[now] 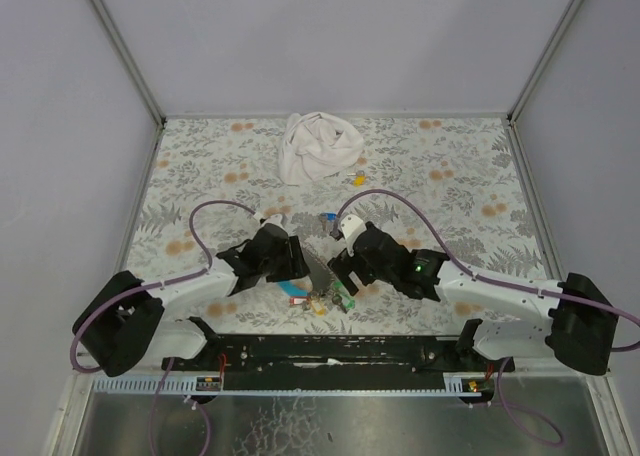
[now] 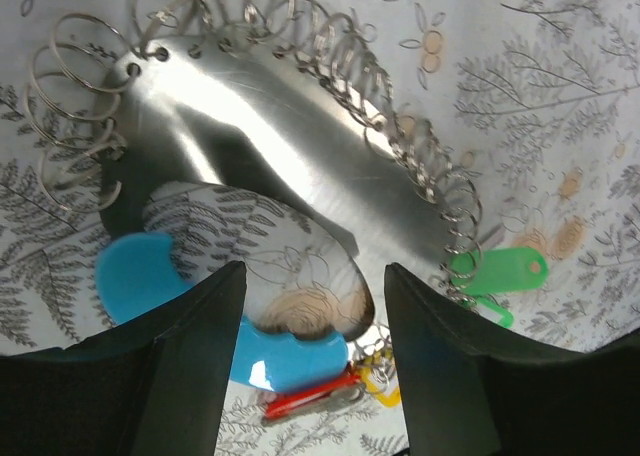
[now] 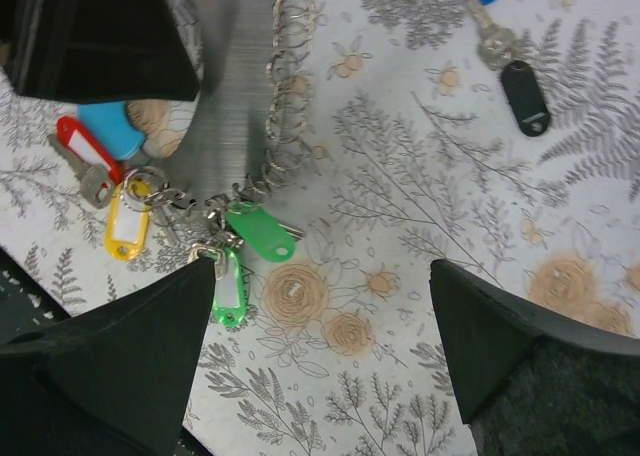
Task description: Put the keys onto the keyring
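L fingers [image 2: 190, 366], R fingers [image 3: 120, 376] apart, flanking keyring plate [image 2: 260, 146]; green-tag keys [image 3: 258, 231] at rim

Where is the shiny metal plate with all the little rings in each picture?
Top external: the metal plate lies low in the middle of the picture.
Left wrist: it fills the upper middle, with rings along its edges.
Right wrist: it is at the top, left of centre.
Shared landmark: the green tags hang at the plate's ringed end, at the right in the left wrist view and just below the plate from above.
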`<control>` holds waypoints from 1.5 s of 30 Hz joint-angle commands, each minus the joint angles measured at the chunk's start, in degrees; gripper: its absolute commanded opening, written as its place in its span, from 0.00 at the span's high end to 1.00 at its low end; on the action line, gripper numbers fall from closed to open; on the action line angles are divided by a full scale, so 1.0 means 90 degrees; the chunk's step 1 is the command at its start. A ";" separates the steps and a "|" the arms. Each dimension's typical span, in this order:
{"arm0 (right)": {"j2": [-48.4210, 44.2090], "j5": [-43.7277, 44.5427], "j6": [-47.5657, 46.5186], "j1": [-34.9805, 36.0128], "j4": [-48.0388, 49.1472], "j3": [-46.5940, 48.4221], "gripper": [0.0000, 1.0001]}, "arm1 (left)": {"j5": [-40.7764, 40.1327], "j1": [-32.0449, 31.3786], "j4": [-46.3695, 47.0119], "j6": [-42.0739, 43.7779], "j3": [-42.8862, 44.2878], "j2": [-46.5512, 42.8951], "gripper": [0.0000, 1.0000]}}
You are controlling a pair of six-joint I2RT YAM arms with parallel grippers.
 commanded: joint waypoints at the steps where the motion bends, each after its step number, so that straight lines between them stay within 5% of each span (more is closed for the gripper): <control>1: 0.0237 -0.1029 -0.0618 -0.0174 0.0956 -0.0110 0.08 | 0.0376 0.0172 0.0518 0.0240 0.0011 0.0317 0.43; 3: 0.0419 -0.1411 -0.0782 -0.0306 0.1117 -0.0133 0.15 | 0.0358 0.0197 0.0548 0.0289 0.0036 0.0450 0.44; 6: 0.0779 -0.1826 -0.0960 -0.0494 0.1328 -0.0074 0.43 | 0.0404 0.0263 0.0632 0.0329 0.0047 0.0544 0.44; 8: 0.1057 -0.1876 -0.0999 -0.0597 0.1488 -0.0029 0.52 | 0.0464 0.0302 0.0678 0.0360 0.0050 0.0591 0.44; 21: 0.1885 -0.2560 -0.0433 -0.0702 0.2082 -0.0443 0.62 | 0.0735 0.0350 0.1151 0.0489 0.0128 0.1289 0.53; 30: 0.1983 -0.2802 0.0103 -0.0016 0.2482 -0.0484 0.61 | 0.0844 0.0477 0.1579 0.0575 0.0322 0.1859 0.56; 38: 0.0965 -0.1815 -0.0552 0.0073 0.1995 -0.0522 0.55 | 0.0814 0.0696 0.1737 0.0901 0.0094 0.1085 0.51; 45: 0.1334 -0.1684 -0.1274 0.0080 0.1509 -0.0111 0.61 | 0.0398 0.0863 0.1646 0.0916 -0.0282 -0.0003 0.47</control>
